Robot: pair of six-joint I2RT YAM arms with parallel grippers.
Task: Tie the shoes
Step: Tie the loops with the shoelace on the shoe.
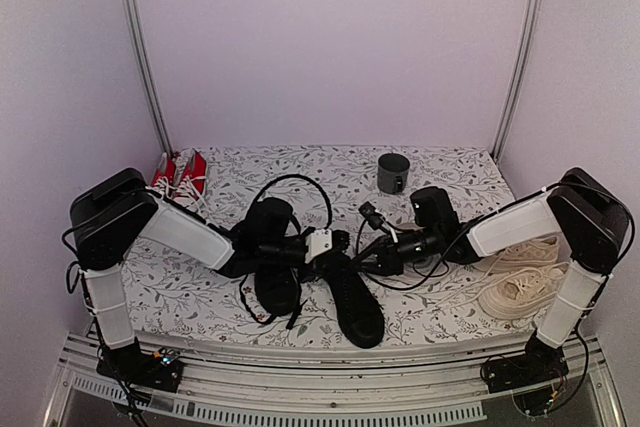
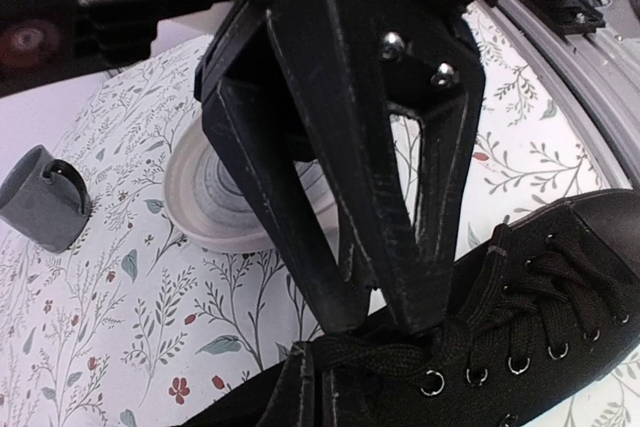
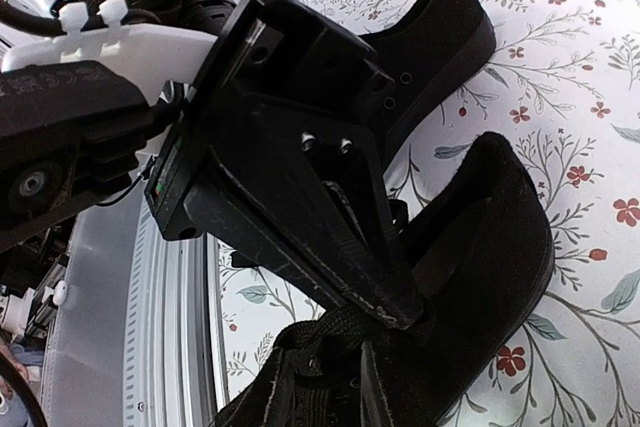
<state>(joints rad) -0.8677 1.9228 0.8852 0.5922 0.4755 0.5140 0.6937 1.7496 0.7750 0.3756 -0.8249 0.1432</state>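
Observation:
Two black low-top shoes lie mid-table: one (image 1: 274, 257) under my left arm, the other (image 1: 352, 299) pointing toward the near edge. Both grippers meet over the second shoe's opening. In the left wrist view my left gripper (image 2: 385, 322) is shut on the black lace (image 2: 400, 355) at the top eyelets of the shoe (image 2: 545, 347). In the right wrist view my right gripper (image 3: 410, 312) is open at the same shoe's collar (image 3: 490, 247); the other shoe (image 3: 440, 17) lies behind. From above, the left gripper (image 1: 340, 252) and the right gripper (image 1: 372, 259) almost touch.
Small red-and-white sneakers (image 1: 180, 175) stand at the back left. A grey cup (image 1: 393, 173) stands at the back, also in the left wrist view (image 2: 40, 197). Cream sneakers (image 1: 520, 282) lie at the right under my right arm. The metal rail (image 1: 330, 387) runs along the near edge.

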